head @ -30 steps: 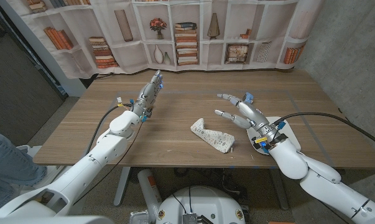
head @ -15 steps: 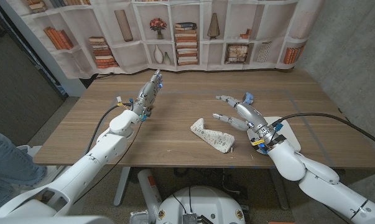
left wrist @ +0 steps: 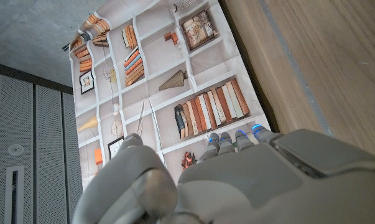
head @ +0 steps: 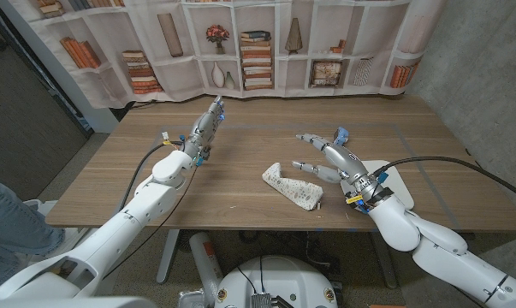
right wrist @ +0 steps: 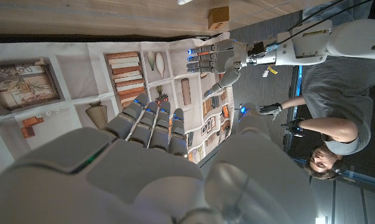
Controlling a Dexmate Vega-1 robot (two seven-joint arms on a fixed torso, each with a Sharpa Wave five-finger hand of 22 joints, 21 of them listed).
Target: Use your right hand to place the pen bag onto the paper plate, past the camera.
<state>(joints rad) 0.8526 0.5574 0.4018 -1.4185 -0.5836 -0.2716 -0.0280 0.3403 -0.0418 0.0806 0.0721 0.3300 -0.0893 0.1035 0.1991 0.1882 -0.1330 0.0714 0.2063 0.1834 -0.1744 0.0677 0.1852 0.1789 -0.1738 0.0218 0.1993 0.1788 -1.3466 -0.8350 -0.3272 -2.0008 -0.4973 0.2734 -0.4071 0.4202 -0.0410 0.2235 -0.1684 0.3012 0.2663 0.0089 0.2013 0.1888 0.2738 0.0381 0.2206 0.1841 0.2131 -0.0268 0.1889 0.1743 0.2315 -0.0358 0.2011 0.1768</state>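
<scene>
White patterned pen bag (head: 293, 189) lies flat on the bench (head: 240, 175), its long axis running from far-left to near-right. Just right of it the right hand (head: 330, 156) hovers, fingers (head: 307, 162) spread, empty, above the paper plate (head: 393, 175). Well left of the bag, the left hand (head: 203, 130) stands with fingers straight, holding nothing.

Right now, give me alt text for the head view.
The right hand hovers open beside a white patterned pen bag lying on the wooden table. A white paper plate sits under the right wrist; the left hand waits apart.
</scene>
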